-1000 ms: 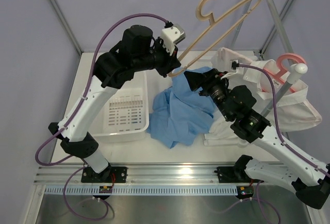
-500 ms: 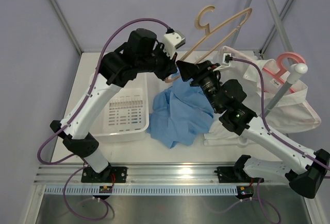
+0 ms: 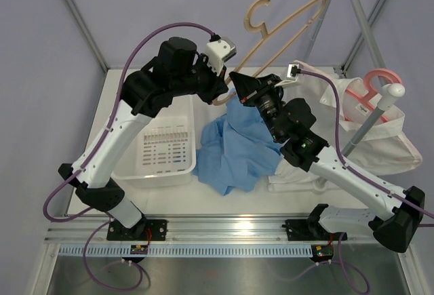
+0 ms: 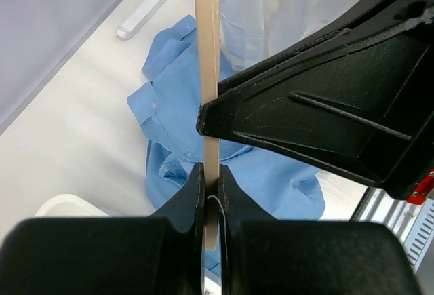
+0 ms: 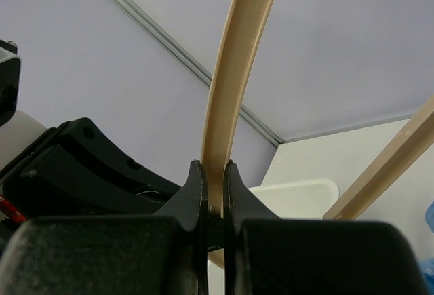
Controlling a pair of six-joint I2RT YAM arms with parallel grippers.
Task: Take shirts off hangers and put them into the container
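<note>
Left wrist view shows our left fingers point(image 4: 203, 190) clamped on the tan hanger point(image 4: 207, 51); our right fingers point(image 5: 201, 193) pinch it too. The blue shirt point(image 3: 237, 149) lies heaped on the bench point(image 3: 230, 203) beside the container point(image 3: 156, 175). If we pull opposite ways, the thin hanger may twist or snap.

Tan hanger point(image 4: 207, 71) cut off by top edge in both wrist views. Pink hanger point(image 3: 380, 74) largely covered by white shirt point(image 3: 386, 142), hook and part of shoulders exposed. Print on container point(image 3: 163, 174) label point(image 3: 166, 151) too small to be read. Container reduced to corner in left wrist view.
</note>
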